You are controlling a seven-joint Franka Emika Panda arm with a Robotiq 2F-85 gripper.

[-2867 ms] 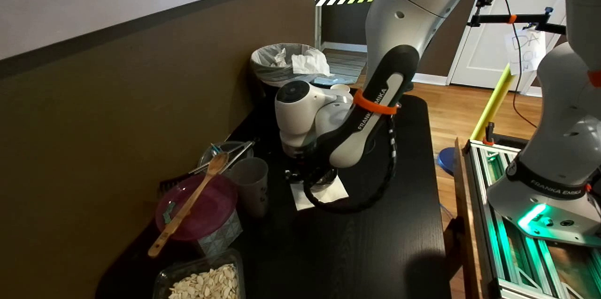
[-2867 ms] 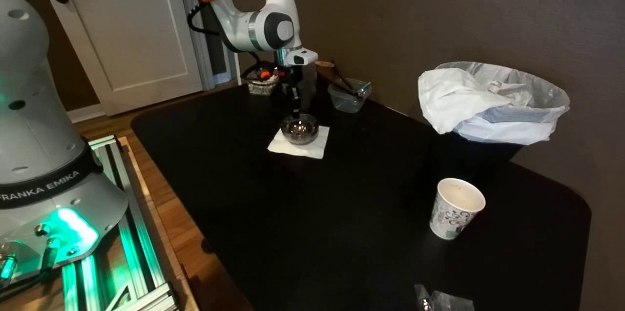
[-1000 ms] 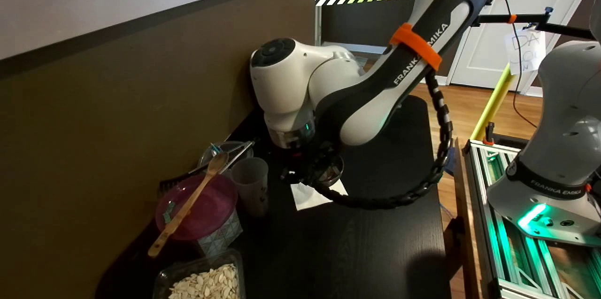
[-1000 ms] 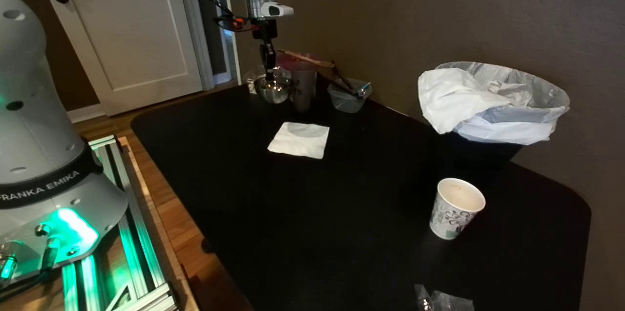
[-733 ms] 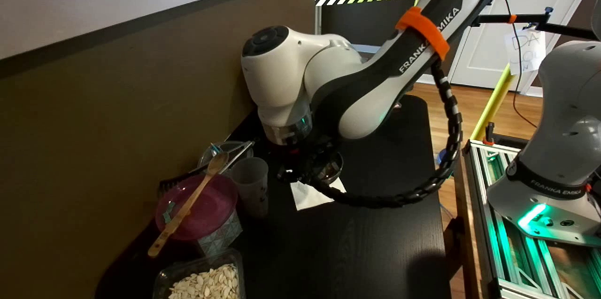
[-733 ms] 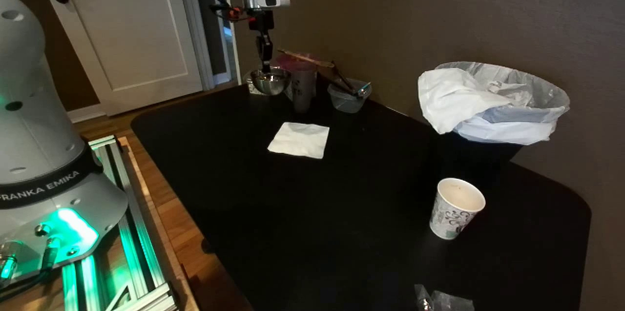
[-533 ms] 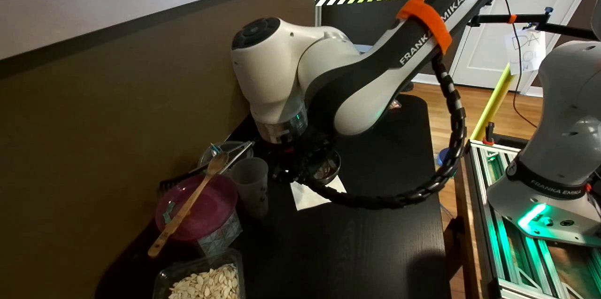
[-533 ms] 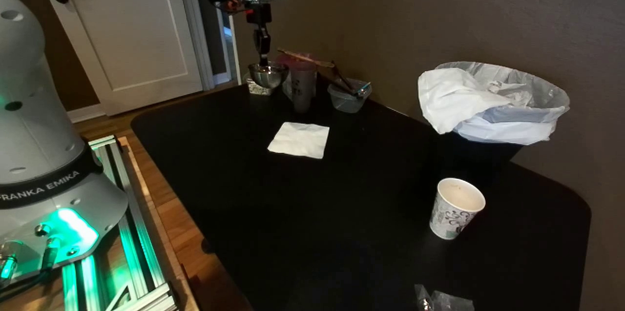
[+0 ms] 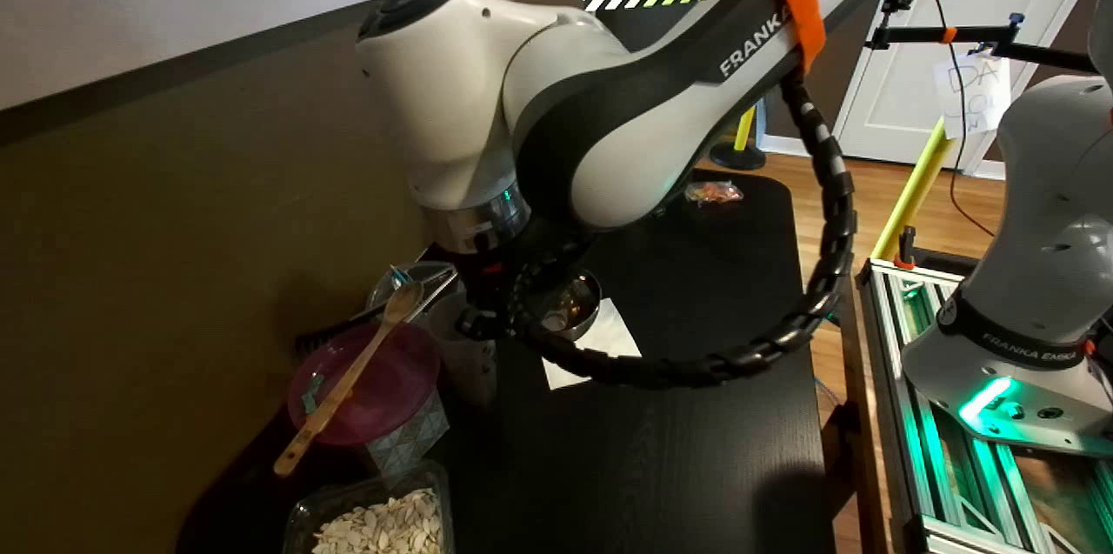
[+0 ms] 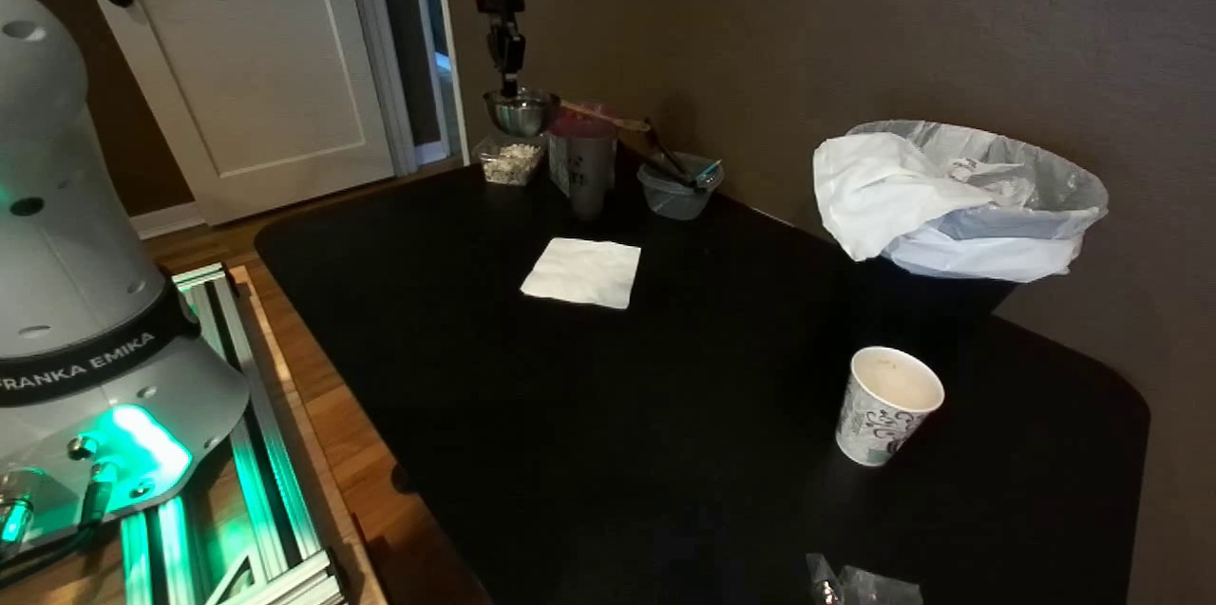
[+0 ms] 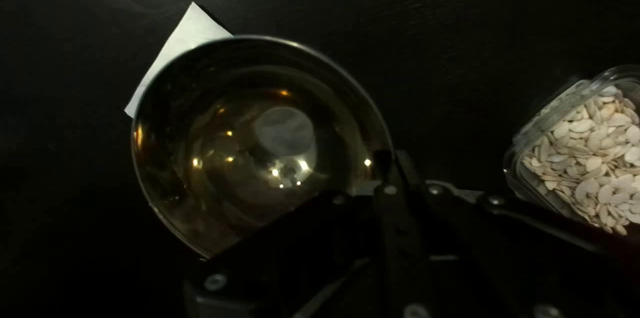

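Note:
A shiny metal bowl (image 11: 240,108) hangs from my gripper (image 11: 394,164), which is shut on its rim, one finger inside and one outside. In an exterior view the gripper (image 10: 510,90) holds the bowl (image 10: 521,116) roughly level, raised above the table. The bowl shows bright reflections inside; I see no clear contents. A white napkin (image 10: 581,273) lies flat on the table, and the bowl covers part of it in the wrist view. A clear container of pale seeds (image 11: 545,116) stands to the right in the wrist view. The arm hides the fingertips in an exterior view.
A frosted cup (image 9: 468,371), a pink bowl (image 9: 404,363) with a wooden spoon (image 9: 348,380) across it and a clear tub (image 10: 676,201) stand along the wall. A paper cup (image 10: 879,420), a lined bin (image 10: 1007,254) and a candy bag (image 9: 715,192) are farther off.
The bowl stood on the napkin 2.9 seconds ago. My gripper has lifted it off, and it has kept rising and moved toward the seed container and the cups by the wall.

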